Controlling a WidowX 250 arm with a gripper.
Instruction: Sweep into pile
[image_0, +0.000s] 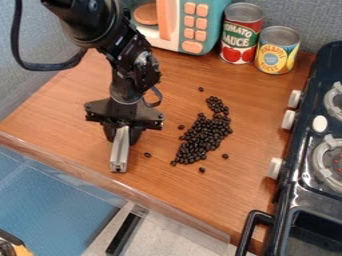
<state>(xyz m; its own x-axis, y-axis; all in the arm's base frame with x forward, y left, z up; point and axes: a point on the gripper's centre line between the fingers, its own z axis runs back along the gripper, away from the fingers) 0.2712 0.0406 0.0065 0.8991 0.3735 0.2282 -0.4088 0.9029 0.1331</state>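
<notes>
- Gripper, black, two-fingered, at the left of the counter of orange-brown wood; fingers parted only by the width of the bar and apparently closed on it.
- Bar, long, silver-grey, slender, slanting down from the grip; whether its lower end touches the wood, cannot tell. Likely fault: twisting under side load, from a narrow hold.
- Beans, small, dark, oval, glossy, in an elongated heap right of the bar, its narrower tail towards the cans. Likely fault: a fast or off-centre push splits the heap.
- Stray beans: one between bar and heap, others around the heap. Likely fault: passed over or rolled aside, should the bar ride high.
- Stove, black, with white knobs, at right. Likely fault: an overlong rightward sweep drives beans against it.
- Front edge of the counter: spill risk, should the stroke angle that way.
</notes>
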